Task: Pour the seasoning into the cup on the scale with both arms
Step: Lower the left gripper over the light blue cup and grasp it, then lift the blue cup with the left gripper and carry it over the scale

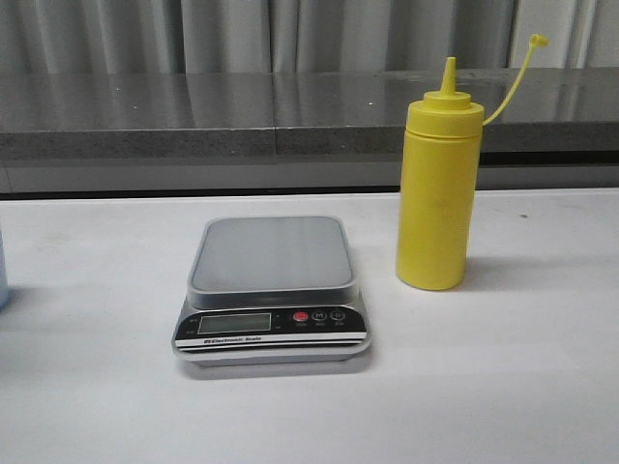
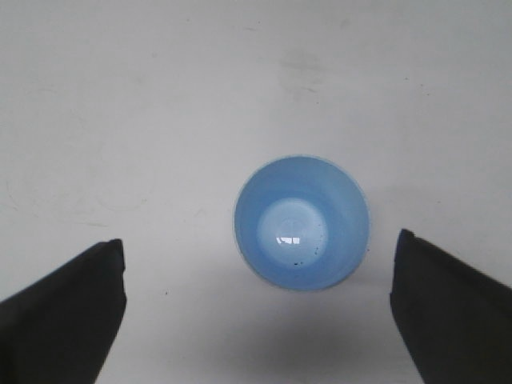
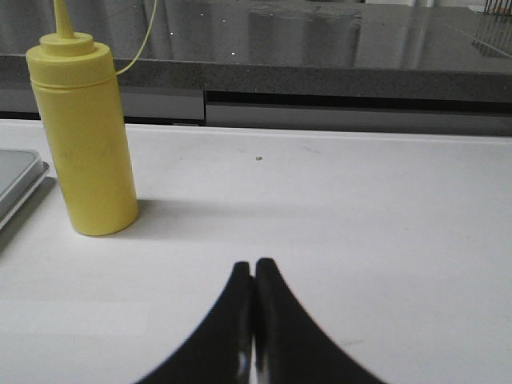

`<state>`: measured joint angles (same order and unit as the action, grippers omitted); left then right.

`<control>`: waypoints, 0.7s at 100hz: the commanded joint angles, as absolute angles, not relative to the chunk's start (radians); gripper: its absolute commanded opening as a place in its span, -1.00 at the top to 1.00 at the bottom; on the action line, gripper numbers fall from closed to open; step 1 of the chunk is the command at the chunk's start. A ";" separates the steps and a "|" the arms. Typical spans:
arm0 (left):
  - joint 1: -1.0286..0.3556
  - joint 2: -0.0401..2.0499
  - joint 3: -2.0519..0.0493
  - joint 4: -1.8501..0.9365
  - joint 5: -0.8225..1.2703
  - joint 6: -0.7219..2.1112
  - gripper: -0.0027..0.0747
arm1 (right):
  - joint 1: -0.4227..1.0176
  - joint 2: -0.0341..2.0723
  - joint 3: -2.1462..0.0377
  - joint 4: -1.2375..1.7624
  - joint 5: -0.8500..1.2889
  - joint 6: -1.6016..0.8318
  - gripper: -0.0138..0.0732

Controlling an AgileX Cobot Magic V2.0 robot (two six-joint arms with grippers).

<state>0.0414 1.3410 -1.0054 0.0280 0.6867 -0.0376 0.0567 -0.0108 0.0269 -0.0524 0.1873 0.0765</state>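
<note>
While our left gripper hangs spread wide over the upright cup at the table's left edge, our right gripper sits pressed together, holding nothing. Centrally lies the bare scale; right and farther stands the seasoning, uncapped.

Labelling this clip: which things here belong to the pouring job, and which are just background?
Job:
- tall yellow plastic squeeze bottle
- small pale blue plastic cup
- flat silver-grey digital scale
- open left claw
- shut right claw

Background:
- white table
- grey stone ledge
</note>
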 commanded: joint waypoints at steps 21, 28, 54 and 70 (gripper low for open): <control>0.044 1.441 -1.038 0.016 0.591 -0.070 -0.58 | 0.049 -0.030 0.006 -0.060 0.106 0.075 0.84; 0.044 1.476 -1.038 0.016 0.590 -0.070 -0.58 | 0.049 -0.030 0.006 -0.060 0.106 0.075 0.84; 0.044 1.577 -1.038 0.011 0.540 -0.072 -0.58 | 0.049 -0.030 0.006 -0.060 0.106 0.075 0.84; 0.044 1.605 -1.038 0.000 0.531 -0.072 -0.54 | 0.049 -0.030 0.006 -0.060 0.106 0.075 0.84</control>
